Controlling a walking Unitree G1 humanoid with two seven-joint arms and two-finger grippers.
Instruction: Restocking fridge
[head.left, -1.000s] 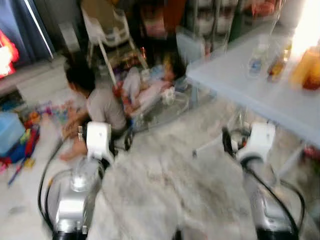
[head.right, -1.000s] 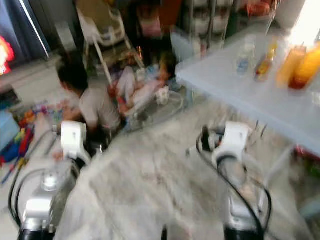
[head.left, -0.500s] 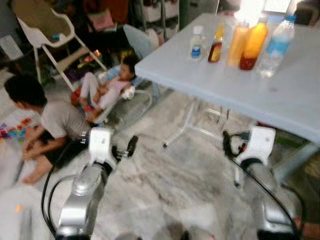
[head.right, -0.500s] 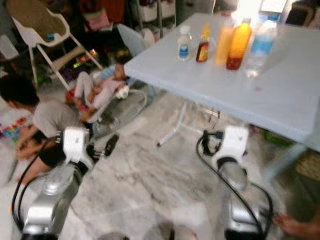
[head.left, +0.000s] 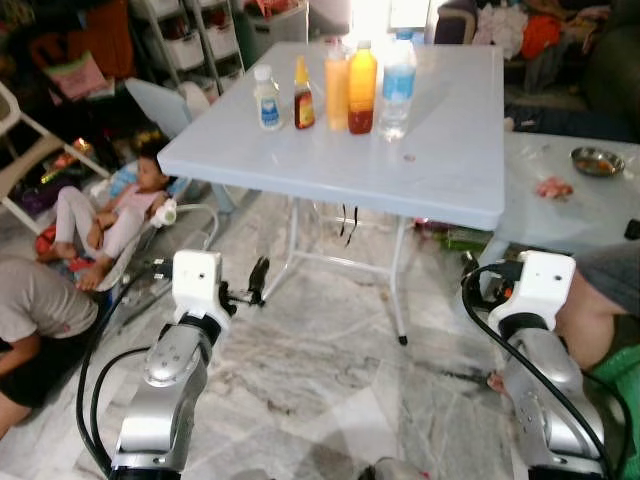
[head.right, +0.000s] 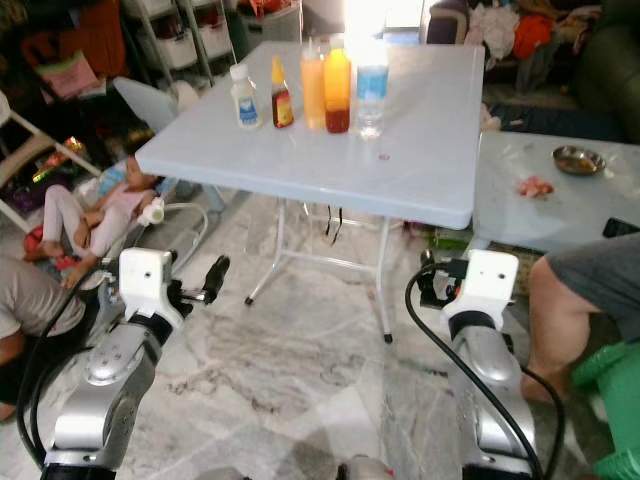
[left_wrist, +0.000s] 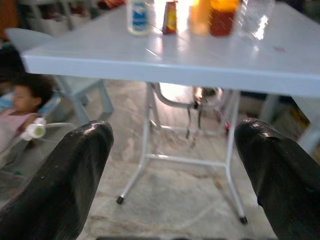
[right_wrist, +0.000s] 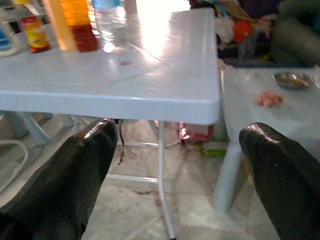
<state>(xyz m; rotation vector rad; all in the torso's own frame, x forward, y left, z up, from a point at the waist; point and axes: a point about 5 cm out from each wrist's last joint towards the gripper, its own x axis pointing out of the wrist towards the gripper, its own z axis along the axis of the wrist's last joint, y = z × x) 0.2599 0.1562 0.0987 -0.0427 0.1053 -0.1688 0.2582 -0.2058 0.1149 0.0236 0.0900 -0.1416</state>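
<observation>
Ahead of the left gripper (left_wrist: 170, 165), wide open with glossy black fingers (left_wrist: 70, 175): smooth pale plastic desk (head.left: 440, 150) with a soft sheen on thin white-painted metal legs (head.left: 400, 280). Clear plastic bottles (head.left: 397, 72) on top. Polished grey-veined marble floor (head.left: 330, 380) below. Beyond the right gripper (right_wrist: 175, 170), equally open: small shiny metal bowl (head.left: 598, 160).

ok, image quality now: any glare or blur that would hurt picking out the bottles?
Eye views: sharp, but glare from behind washes out the tops of the orange bottles near the white table's middle. Left wrist view: bottles cropped and soft, glare on the water bottle. Right wrist view: bright reflection across the tabletop; its fingers out of focus.
</observation>
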